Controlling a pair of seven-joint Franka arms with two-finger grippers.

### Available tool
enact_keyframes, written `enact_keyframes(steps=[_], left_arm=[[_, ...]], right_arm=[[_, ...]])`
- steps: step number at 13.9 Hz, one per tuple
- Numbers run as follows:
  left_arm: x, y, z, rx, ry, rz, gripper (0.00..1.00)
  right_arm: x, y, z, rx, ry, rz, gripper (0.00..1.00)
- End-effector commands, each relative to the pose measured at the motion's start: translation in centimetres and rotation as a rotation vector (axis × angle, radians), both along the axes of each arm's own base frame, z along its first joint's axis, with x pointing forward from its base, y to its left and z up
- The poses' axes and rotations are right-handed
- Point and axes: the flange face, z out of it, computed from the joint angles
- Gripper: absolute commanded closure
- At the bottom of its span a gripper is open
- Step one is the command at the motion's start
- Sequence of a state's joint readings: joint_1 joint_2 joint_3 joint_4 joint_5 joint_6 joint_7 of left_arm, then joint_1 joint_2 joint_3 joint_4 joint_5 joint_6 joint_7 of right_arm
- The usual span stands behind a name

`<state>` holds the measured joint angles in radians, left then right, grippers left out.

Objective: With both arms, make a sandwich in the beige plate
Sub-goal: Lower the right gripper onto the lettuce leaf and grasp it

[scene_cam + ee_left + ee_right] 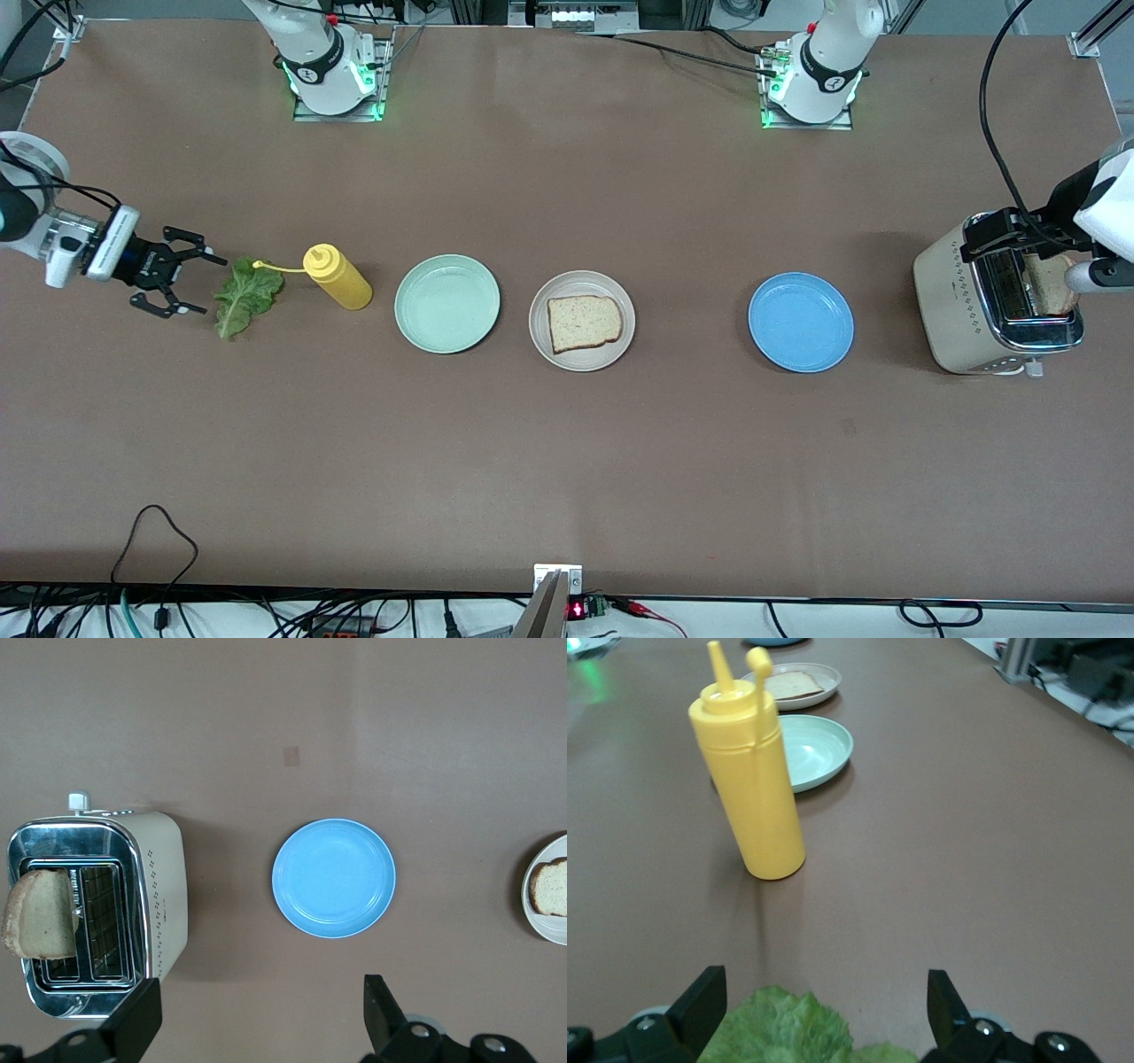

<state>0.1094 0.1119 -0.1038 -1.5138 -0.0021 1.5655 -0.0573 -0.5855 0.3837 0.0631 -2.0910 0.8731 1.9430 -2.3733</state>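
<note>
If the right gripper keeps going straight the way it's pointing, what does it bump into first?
Most likely the lettuce leaf. The open right gripper points along the table at it, and the right wrist view shows the leaf just ahead between its fingers. The yellow mustard bottle would come next.

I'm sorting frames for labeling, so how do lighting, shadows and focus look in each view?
Front view: even, soft light; faint shadows under the blue plate and toaster; green glow at both arm bases. Left wrist view: sharp and flat-lit, toaster top reflecting light. Right wrist view: mustard bottle crisp with a soft shadow, lettuce leaf at the edge slightly soft, beige plate blurrier.
</note>
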Motion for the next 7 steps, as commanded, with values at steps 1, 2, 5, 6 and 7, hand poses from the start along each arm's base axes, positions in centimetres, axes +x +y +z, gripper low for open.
enact_keyframes(steps=[1,2,5,6,7], left_arm=[[-0.4,0.0,0.5,-0.004,-0.002,-0.020,0.00],[-0.5,-0.1,0.5,-0.004,-0.002,-0.021,0.00],[-0.5,-0.3,0.5,-0.004,-0.002,-0.024,0.00],[-0.5,-0.3,0.5,-0.004,-0.002,-0.024,0.00],[-0.5,-0.3,0.4,-0.004,-0.001,-0.024,0.00]], right_arm=[[0.8,0.1,2.3,-0.013,0.109,-0.107,0.00],[1.3,0.0,3.1,-0.037,0.160,-0.185,0.00],[2.1,0.8,4.5,-0.089,0.356,-0.347,0.00],[2.5,1.5,5.3,-0.110,0.420,-0.409,0.00],[2.7,2.2,6.0,-0.122,0.500,-0.474,0.00]])
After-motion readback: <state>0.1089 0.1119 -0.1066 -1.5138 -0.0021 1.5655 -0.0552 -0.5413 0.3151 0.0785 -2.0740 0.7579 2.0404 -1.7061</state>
